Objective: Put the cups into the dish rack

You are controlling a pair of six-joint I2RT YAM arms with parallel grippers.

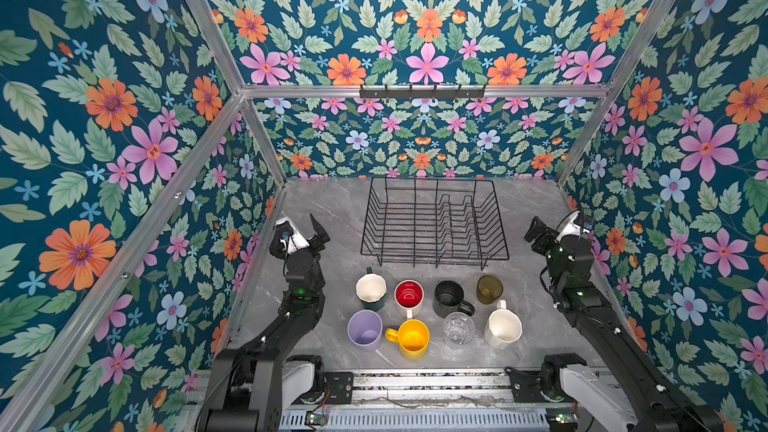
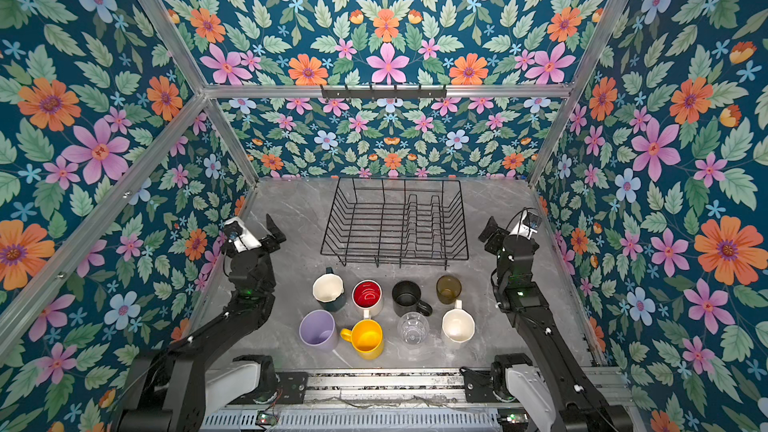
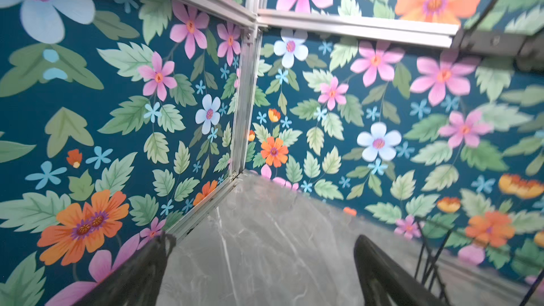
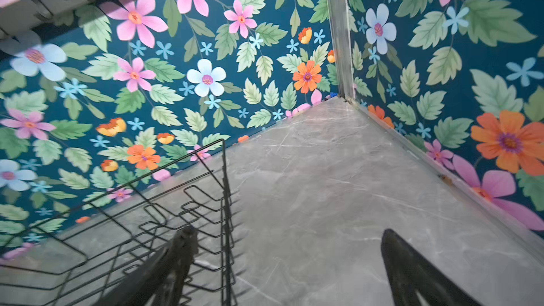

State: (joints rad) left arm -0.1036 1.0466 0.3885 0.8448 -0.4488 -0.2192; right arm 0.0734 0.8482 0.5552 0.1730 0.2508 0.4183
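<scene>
Standing upright on the table point(image 1: 332, 209) just before the empty rack point(image 1: 371, 218), all eight cups point(image 1: 409, 295) are yet to be loaded, left gripper point(image 3: 263, 239) and right gripper point(image 4: 288, 232) both spread wide, holding nothing.

No text, label, brand or no. legible in any of my views, top or wrist cams. Cups point(image 1: 413, 338) and rack point(image 1: 434, 255) show plain surfaces only. Any marks on my arms' housings are too small to read.
</scene>
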